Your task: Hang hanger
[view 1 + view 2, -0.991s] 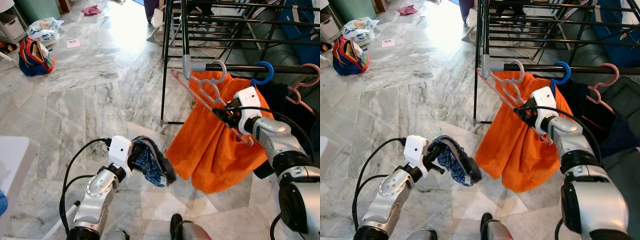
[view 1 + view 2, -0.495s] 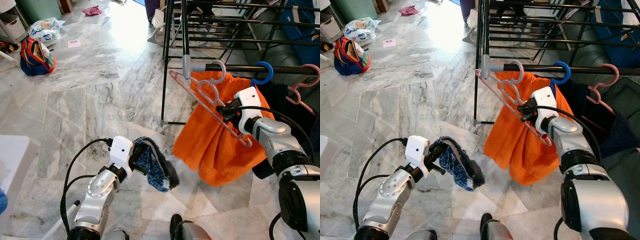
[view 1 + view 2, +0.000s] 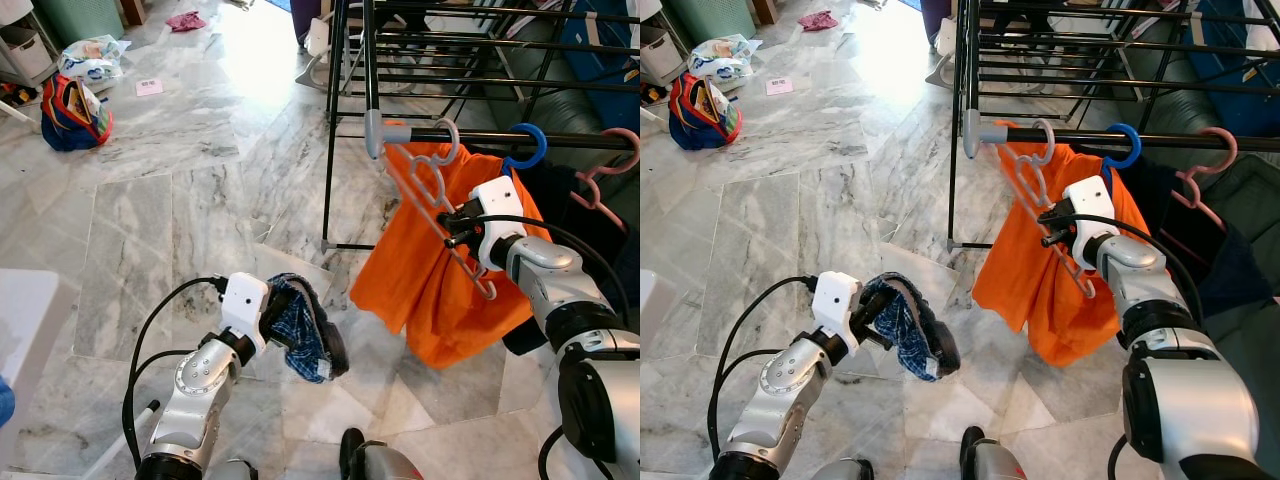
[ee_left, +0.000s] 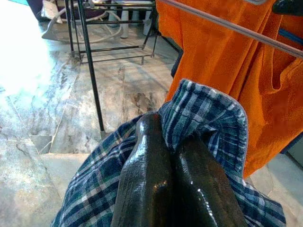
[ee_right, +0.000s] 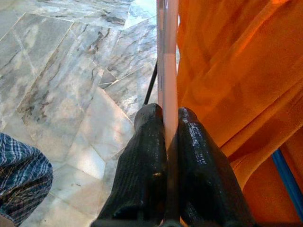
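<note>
pink hanger (image 3: 440, 222) clamped in our right tool (image 3: 452, 228), hook over rail (image 3: 520, 136) above it; left tool (image 4: 176, 156) closed on plaid cloth (image 3: 303, 333).

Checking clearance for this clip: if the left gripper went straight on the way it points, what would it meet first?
Left gripper, shut on the plaid cloth, aims toward the orange garment; that likely comes first, though depth is unclear.

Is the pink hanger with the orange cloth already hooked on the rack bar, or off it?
On it: the pink hanger hooks over the black bar. The right gripper grips its arm, jaws shut.
</note>
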Motion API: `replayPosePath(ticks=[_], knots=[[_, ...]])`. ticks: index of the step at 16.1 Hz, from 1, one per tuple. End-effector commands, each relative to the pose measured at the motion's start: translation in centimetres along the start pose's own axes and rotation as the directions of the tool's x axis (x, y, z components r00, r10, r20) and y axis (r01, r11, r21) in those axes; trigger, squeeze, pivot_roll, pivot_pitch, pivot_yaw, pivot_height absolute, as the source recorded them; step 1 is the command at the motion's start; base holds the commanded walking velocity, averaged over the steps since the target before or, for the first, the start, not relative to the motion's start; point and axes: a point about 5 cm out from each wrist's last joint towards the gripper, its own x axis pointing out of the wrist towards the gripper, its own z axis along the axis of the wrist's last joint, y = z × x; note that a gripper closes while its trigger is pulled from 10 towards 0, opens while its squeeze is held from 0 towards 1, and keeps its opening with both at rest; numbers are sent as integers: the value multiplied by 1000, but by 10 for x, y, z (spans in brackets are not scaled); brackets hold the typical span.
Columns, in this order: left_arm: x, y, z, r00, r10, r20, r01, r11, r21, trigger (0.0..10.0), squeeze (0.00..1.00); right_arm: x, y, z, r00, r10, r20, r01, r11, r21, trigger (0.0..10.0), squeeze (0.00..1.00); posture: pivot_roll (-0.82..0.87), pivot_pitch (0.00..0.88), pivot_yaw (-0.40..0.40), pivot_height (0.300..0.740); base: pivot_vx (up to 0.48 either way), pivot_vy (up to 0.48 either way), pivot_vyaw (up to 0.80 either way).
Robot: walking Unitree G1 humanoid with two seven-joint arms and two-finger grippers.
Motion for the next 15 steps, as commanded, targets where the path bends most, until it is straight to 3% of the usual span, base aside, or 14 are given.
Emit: replayPosePath(ticks=[1, 5, 6, 7, 8, 12, 13, 14, 15], knots=[[0, -2, -3, 1000, -4, -13, 4, 1000, 7, 10000, 0, -1, -3, -2, 1000, -23, -17, 23, 1000, -2, 10000, 1000, 93, 210, -52, 740, 0, 0, 0], [0, -2, -4, 1000, -5, -17, 6, 1000, 8, 10000, 0, 2, 0, 0, 1000, -23, -15, 23, 1000, 2, 10000, 1000, 94, 211, -49, 740, 0, 0, 0], [0, -3, -4, 1000, -6, -19, 6, 1000, 9, 10000, 0, 3, 2, 2, 1000, -22, -12, 22, 1000, -6, 10000, 922, 94, 211, -48, 740, 0, 0, 0], [0, -3, -4, 1000, -7, -20, 7, 1000, 9, 10000, 0, 5, 3, 5, 1000, -27, -8, 27, 1000, -9, 10000, 259, 94, 212, -48, 740, 0, 0, 0], [0, -3, -4, 1000, -7, -21, 7, 1000, 9, 10000, 0, 6, 4, 8, 1000, -30, -2, 30, 1000, -9, 10000, 0, 96, 211, -49, 740, 0, 0, 0], [0, -4, -5, 1000, -7, -24, 7, 1000, 9, 10000, 0, 9, 6, 13, 1000, -25, 11, 25, 1000, -2, 10000, 0, 102, 210, -52, 740, 0, 0, 0], [0, -4, -5, 1000, -6, -25, 6, 1000, 10, 10000, 0, 9, 7, 14, 1000, -24, 13, 24, 1000, 6, 9529, 0, 104, 210, -53, 740, 0, 0, 0], [0, -3, -5, 1000, -3, -27, 4, 1000, 11, 10000, 0, 10, 7, 14, 1000, -25, 13, 25, 1000, 15, 0, 0, 108, 211, -53, 740, 0, 0, 0], [-1, -3, -5, 1000, -2, -28, 2, 1000, 11, 10000, 0, 10, 7, 14, 1000, -26, 11, 26, 999, 18, 0, 0, 110, 211, -53, 740, 0, 0, 0]])
